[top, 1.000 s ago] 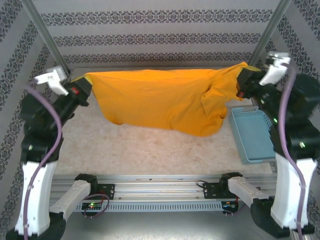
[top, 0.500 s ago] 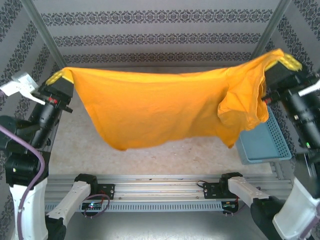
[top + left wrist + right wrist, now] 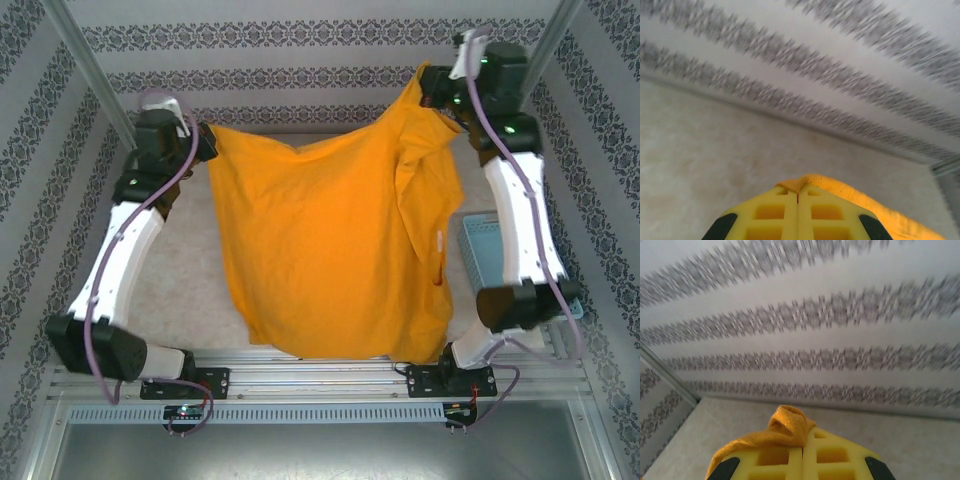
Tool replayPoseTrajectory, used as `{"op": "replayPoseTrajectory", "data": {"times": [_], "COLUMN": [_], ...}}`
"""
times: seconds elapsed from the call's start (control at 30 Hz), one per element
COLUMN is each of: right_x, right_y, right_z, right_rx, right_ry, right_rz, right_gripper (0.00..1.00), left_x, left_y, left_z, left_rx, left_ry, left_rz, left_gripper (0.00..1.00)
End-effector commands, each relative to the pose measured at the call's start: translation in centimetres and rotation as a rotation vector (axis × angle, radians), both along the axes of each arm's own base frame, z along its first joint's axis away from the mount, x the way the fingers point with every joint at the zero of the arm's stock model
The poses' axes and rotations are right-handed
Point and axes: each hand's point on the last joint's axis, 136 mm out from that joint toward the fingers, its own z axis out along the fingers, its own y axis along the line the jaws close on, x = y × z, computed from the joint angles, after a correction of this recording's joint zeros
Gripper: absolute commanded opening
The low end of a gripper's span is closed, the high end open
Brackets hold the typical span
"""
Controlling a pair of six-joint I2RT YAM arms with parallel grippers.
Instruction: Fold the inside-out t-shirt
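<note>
The inside-out t-shirt (image 3: 330, 240) is a mustard-orange sheet stretched between my two grippers at the far end of the table, and its body drapes toward the near rail. A small pale tag (image 3: 438, 245) shows near its right edge. My left gripper (image 3: 205, 135) is shut on the shirt's far left corner. In the left wrist view the yellow jaws (image 3: 798, 191) pinch an orange hem (image 3: 855, 196). My right gripper (image 3: 435, 85) is raised higher and is shut on the far right corner. A bunched fold (image 3: 787, 426) sticks out of its jaws (image 3: 803, 434).
A light-blue plastic basket (image 3: 480, 250) stands at the right of the table, partly behind the right arm and the shirt's edge. The beige table top (image 3: 185, 265) shows to the left of the shirt. Patterned walls close in the back and sides, and a metal rail (image 3: 320, 380) runs along the near edge.
Both arms have swung from the table's sides and stretched out toward the back wall. The shirt went with them, turning from a wide hanging band into a long sheet reaching the near rail.
</note>
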Motion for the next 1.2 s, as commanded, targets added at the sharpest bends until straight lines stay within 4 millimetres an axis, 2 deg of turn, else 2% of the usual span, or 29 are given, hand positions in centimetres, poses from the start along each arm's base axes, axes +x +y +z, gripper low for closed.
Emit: {"op": "replayPoseTrajectory", "data": {"times": [0.0, 0.03, 0.13, 0.23, 0.27, 0.3, 0.33, 0.37, 0.43, 0.5, 0.6, 0.8, 0.83, 0.87, 0.93, 0.97, 1.07, 1.17], "right_x": [4.7, 6.2, 9.6, 12.8, 13.6, 14.6, 15.5, 16.1, 17.2, 17.5, 17.3, 15.1, 14.4, 13.6, 12.2, 11.3, 8.6, 6.0], "right_y": [2.1, 2.7, 4.5, 5.8, 6.1, 6.2, 6.1, 6.0, 5.0, 3.7, 2.1, 1.5, 1.4, 1.3, 1.0, 0.8, -0.3, -0.6], "right_z": [-5.3, -7.7, -12.9, -16.7, -17.2, -18.2, -19.2, -19.3, -19.9, -20.2, -21.6, -26.3, -27.2, -28.0, -29.0, -29.0, -29.5, -30.5], "right_rx": [0.046, 0.035, -0.023, -0.041, -0.040, -0.039, -0.037, -0.032, -0.023, -0.017, -0.015, -0.058, -0.067, -0.073, -0.080, -0.085, -0.111, -0.106], "right_ry": [0.052, 0.090, 0.169, 0.228, 0.232, 0.245, 0.257, 0.253, 0.251, 0.262, 0.304, 0.466, 0.505, 0.538, 0.578, 0.585, 0.607, 0.647], "right_rz": [0.070, 0.071, 0.078, 0.080, 0.078, 0.068, 0.052, 0.036, -0.013, -0.064, -0.104, -0.114, -0.115, -0.120, -0.139, -0.155, -0.205, -0.207], "right_gripper": [0.00, 0.00, 0.00, 0.01, 0.07, 0.20, 0.36, 0.48, 0.62, 0.69, 0.72, 0.69, 0.68, 0.68, 0.68, 0.68, 0.68, 0.68], "left_x": [2.4, 3.4, 6.1, 8.8, 9.6, 10.4, 11.2, 11.8, 13.0, 13.9, 14.8, 15.0, 14.6, 14.1, 12.5, 11.5, 8.4, 6.0], "left_y": [2.5, 2.9, 3.8, 3.9, 3.9, 4.0, 3.9, 4.0, 4.0, 4.0, 4.3, 5.8, 6.0, 6.3, 7.0, 7.3, 7.2, 4.3], "left_z": [-4.2, -5.9, -10.4, -13.8, -14.8, -15.7, -16.8, -17.7, -19.2, -20.2, -21.5, -23.7, -24.0, -24.0, -23.8, -23.5, -22.6, -21.8], "left_rx": [0.035, 0.029, 0.025, 0.022, 0.021, 0.017, 0.011, 0.007, -0.001, -0.005, 0.000, -0.019, -0.019, -0.015, 0.014, 0.024, 0.024, -0.044], "left_ry": [0.067, 0.096, 0.176, 0.235, 0.249, 0.266, 0.284, 0.300, 0.331, 0.353, 0.388, 0.479, 0.508, 0.539, 0.607, 0.636, 0.667, 0.605], "left_rz": [0.101, 0.112, 0.130, 0.109, 0.102, 0.095, 0.088, 0.086, 0.077, 0.066, 0.063, 0.098, 0.106, 0.117, 0.155, 0.176, 0.213, 0.159], "left_gripper": [0.00, 0.00, 0.00, 0.00, 0.00, 0.00, 0.00, 0.00, 0.00, 0.00, 0.00, 0.00, 0.08, 0.20, 0.41, 0.49, 0.62, 0.68]}}
